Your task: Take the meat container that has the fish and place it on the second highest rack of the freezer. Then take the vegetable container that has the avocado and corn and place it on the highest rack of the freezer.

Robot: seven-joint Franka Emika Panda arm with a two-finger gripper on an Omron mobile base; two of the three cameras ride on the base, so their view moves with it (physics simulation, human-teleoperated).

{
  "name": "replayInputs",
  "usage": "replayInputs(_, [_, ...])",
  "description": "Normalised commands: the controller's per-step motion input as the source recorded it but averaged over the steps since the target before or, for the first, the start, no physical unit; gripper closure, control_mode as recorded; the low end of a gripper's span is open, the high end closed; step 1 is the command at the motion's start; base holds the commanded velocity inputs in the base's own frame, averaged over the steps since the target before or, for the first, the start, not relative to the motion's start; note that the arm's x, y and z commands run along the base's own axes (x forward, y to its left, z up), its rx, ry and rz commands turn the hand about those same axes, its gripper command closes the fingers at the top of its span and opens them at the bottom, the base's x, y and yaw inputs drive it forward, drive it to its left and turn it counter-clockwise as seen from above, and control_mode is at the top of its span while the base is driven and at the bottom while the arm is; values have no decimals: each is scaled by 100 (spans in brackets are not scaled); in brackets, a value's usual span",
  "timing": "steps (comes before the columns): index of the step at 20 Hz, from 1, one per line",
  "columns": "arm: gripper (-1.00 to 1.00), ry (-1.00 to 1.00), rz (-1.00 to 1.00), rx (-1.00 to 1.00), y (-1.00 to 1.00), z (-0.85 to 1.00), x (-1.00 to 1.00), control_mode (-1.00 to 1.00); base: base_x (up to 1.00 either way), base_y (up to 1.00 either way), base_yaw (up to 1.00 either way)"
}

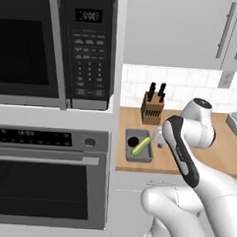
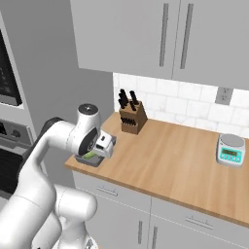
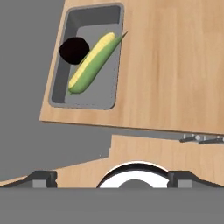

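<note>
Fingers (image 3: 43, 178) stand wide apart, holding nothing, above the grey tray (image 3: 111, 83). Corn (image 3: 92, 63) and avocado (image 3: 73, 50) lie touching inside that tray, at the bench (image 3: 175, 65) corner.

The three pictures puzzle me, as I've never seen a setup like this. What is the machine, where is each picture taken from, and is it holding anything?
It is a white robot arm on a base that can drive, in a rendered kitchen. Two pictures come from cameras on the base, behind the arm to its left and right. The third looks down from the hand itself. On the wooden counter lies a grey tray with a corn cob and a dark avocado. A knife block and a kitchen scale stand there too. The gripper hangs above the tray, its jaws open and holding nothing.
</note>
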Motion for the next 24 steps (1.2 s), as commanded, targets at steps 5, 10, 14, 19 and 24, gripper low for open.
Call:
replayInputs(5, [-100, -3, -4, -3, 2, -17, 40, -100, 0, 0, 0])
replayInputs(10, [-100, 3, -10, -2, 1, -9, 48, -100, 0, 0, 0])
replayInputs(14, [-100, 22, -8, 0, 0, 0, 48, -100, 0, 0, 0])
replayInputs(19, [-100, 28, -2, 0, 0, -6, 22, -100, 0, 0, 0])
replayInputs(24, [-100, 13, 0, 0, 0, -48, 4, -100, 0, 0, 0])
